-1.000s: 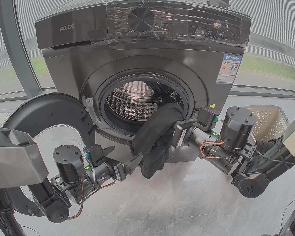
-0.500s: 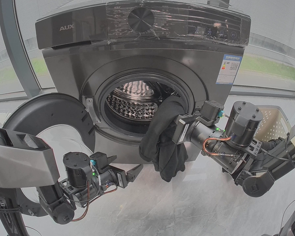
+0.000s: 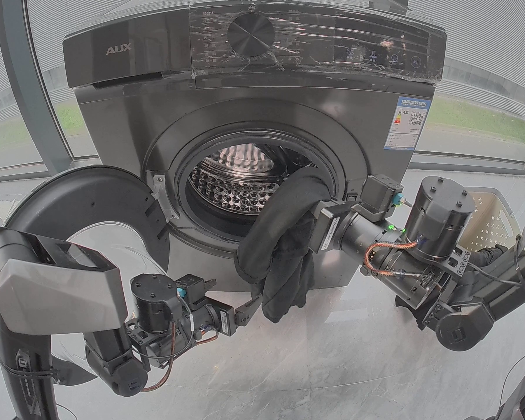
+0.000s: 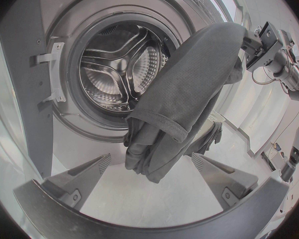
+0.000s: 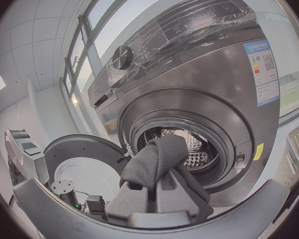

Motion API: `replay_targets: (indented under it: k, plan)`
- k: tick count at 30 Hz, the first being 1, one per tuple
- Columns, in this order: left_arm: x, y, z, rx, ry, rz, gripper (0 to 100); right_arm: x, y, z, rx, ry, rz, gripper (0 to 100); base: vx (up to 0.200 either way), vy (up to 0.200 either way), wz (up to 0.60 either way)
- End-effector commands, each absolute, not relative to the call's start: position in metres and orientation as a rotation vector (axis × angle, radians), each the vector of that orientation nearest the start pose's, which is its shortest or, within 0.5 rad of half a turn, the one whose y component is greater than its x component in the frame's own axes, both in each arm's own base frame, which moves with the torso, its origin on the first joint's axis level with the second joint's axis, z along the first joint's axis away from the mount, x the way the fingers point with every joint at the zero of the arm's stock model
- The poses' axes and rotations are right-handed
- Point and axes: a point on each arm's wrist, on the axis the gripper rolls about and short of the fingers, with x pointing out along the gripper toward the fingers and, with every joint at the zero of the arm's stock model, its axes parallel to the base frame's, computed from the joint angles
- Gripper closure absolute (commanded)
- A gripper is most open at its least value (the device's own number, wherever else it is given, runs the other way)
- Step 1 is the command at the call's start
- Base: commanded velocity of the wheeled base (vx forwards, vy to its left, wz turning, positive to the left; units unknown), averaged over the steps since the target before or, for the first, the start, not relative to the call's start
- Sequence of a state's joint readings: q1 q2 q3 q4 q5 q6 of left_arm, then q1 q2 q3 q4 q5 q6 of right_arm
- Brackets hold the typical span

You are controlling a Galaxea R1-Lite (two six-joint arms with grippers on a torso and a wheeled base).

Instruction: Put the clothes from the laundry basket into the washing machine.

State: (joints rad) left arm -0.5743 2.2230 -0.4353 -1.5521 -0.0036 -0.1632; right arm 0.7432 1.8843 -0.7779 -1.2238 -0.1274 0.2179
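The right gripper (image 3: 322,217) is clamping a black garment (image 3: 286,228) between its closed fingers, a little right of the centre in the head view. It is holding the cloth just in front of the right rim of the round opening of the washing machine (image 3: 157,118). From the fingers the garment is arching up and to the left across the lower right part of the opening, then hanging down in loose folds in front of the machine's front panel, above the floor. I cannot tell if any part of it is already past the rim.

The steel drum (image 3: 236,185) is showing behind the cloth. The left gripper (image 3: 248,313) is standing with its fingers spread apart and holding nothing, in the lower middle of the head view, just beside the garment's lower end. The machine's door (image 3: 81,205) is standing wide open at the left. The laundry basket (image 3: 493,217) is sitting at the right edge, behind the right arm.
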Motion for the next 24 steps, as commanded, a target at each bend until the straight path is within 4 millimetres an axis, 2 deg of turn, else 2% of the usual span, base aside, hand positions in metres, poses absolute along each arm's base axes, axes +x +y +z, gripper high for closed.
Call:
replay_targets:
  k: [1, 5, 10, 19, 24]
  plan:
    - [0.278, -0.176, 0.019, -0.090, 0.272, -0.543, 0, 0.250, 0.230, 0.176, 0.263, -0.043, 0.634, 100, 0.000, 0.000, 0.00]
    - [0.292, -0.179, 0.024, -0.107, 0.221, -0.527, 0, 0.246, 0.233, 0.175, 0.261, -0.037, 0.649, 100, 0.000, 0.000, 0.00]
    - [0.301, -0.181, 0.033, -0.122, 0.168, -0.523, 0, 0.246, 0.234, 0.174, 0.262, -0.035, 0.652, 100, 0.000, 0.000, 0.00]
    - [0.300, -0.186, 0.053, -0.141, 0.106, -0.544, 0, 0.244, 0.237, 0.172, 0.266, -0.026, 0.660, 100, 0.000, 0.000, 0.00]
    - [0.300, -0.187, 0.055, -0.136, 0.096, -0.556, 0, 0.245, 0.238, 0.170, 0.265, -0.020, 0.660, 100, 0.000, 0.000, 0.00]
